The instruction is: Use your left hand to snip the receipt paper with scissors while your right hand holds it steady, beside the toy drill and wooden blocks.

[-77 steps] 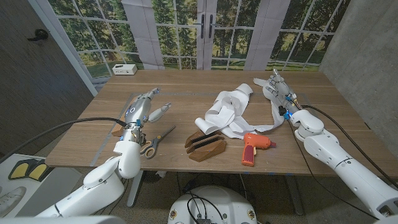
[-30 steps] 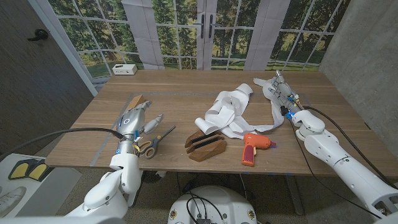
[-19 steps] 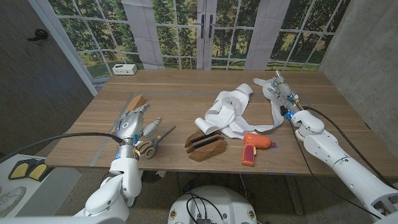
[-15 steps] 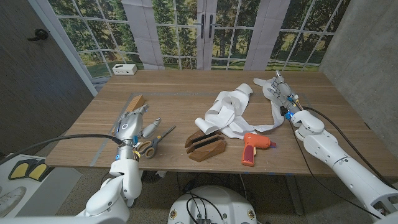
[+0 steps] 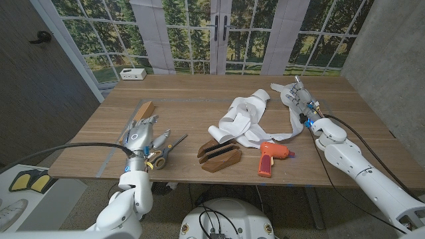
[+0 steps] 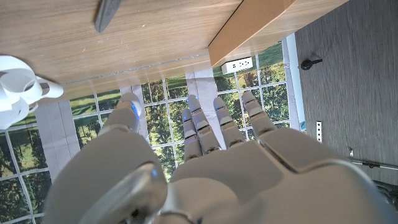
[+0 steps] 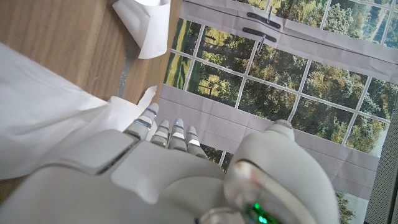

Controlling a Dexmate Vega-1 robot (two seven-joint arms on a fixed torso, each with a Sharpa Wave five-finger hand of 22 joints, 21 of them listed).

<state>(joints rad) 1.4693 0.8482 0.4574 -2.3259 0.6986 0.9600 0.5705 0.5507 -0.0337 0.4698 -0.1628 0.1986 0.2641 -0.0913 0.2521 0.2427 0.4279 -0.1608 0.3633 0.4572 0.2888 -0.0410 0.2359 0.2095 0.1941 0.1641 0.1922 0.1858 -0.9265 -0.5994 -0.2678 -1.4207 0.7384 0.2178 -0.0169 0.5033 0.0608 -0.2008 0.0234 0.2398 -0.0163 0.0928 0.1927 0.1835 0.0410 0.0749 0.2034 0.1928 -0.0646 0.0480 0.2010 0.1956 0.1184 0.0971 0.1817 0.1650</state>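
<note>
Now reaching for the scissors, lying at about eight o'clock from the table's middle, blades pointing toward one o'clock. Hovering the left hand to the left of the handle loops, fingers stretched out and apart, grasping nothing. Parking the right hand out at two o'clock on the long tail of the receipt paper, fingers straight along the strip; not pinching it. Leaving the main heap of paper near the middle, with the wooden blocks at six o'clock just beside it and the toy drill at five o'clock, touching a fold of the paper.

Judging the step in hand as the pickup, nothing being cut yet. Doing it well probably meaning: lowering squarely over the loops rather than the blades, threading thumb and fingers through before lifting, and raising the tool level to avoid dragging it toward the blocks. Still to do: pulling the strip taut with the right hand, clear of the drill, so as to be offering a flat, free edge toward nine o'clock for the blades.
</note>
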